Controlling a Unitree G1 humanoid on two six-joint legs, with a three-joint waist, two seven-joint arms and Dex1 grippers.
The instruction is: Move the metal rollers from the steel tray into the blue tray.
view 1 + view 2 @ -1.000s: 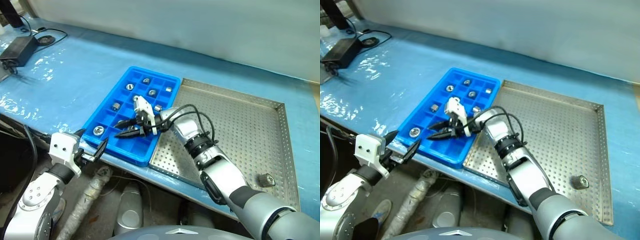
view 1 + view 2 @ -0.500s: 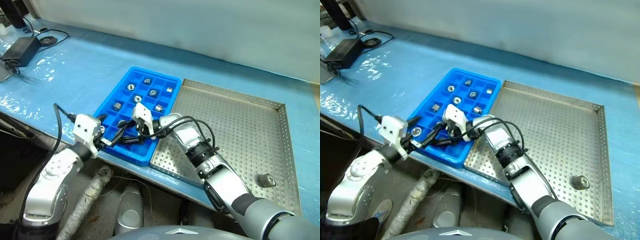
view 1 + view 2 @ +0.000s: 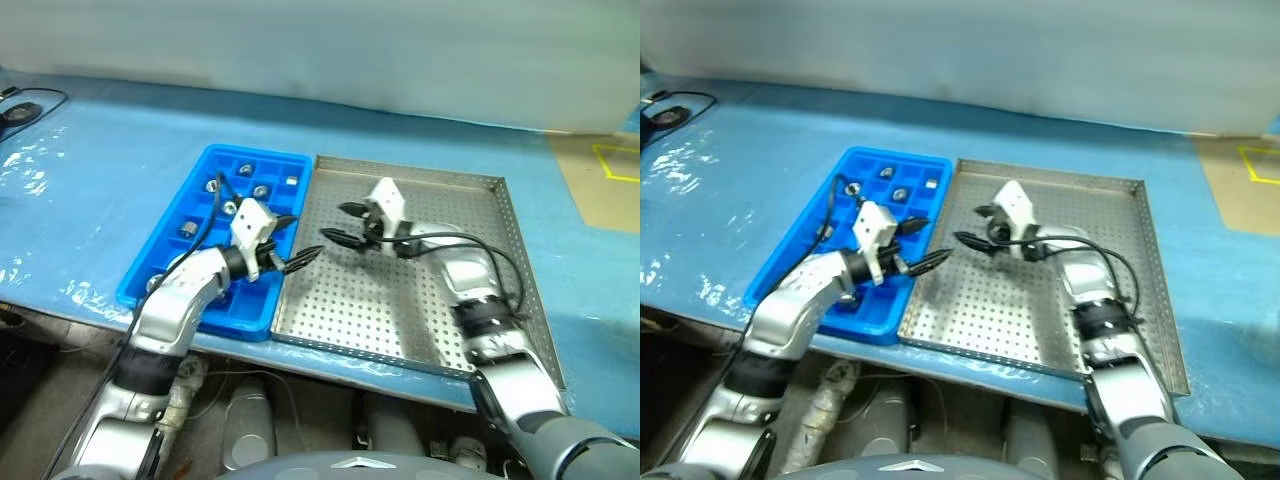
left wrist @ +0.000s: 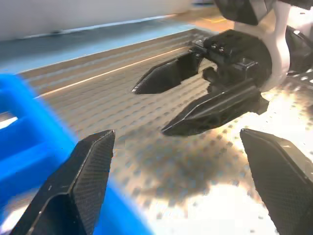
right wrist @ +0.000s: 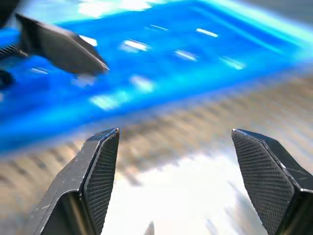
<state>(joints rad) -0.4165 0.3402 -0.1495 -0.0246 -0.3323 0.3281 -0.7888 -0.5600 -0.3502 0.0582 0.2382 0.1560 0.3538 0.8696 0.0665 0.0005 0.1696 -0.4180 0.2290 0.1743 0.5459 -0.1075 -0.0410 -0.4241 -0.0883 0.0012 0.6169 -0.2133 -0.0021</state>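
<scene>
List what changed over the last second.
The right gripper left the blue tray and now hangs open over the steel tray. The left gripper swung in over the trays' shared edge, open as before. The metal rollers stayed in their compartments.

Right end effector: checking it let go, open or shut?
Open: right end effector has its fingers spread apart, nothing between them, over the steel tray.

blue-covered bench (image 3: 120, 140), blue tray (image 3: 165, 250), steel tray (image 3: 420, 330)
</scene>
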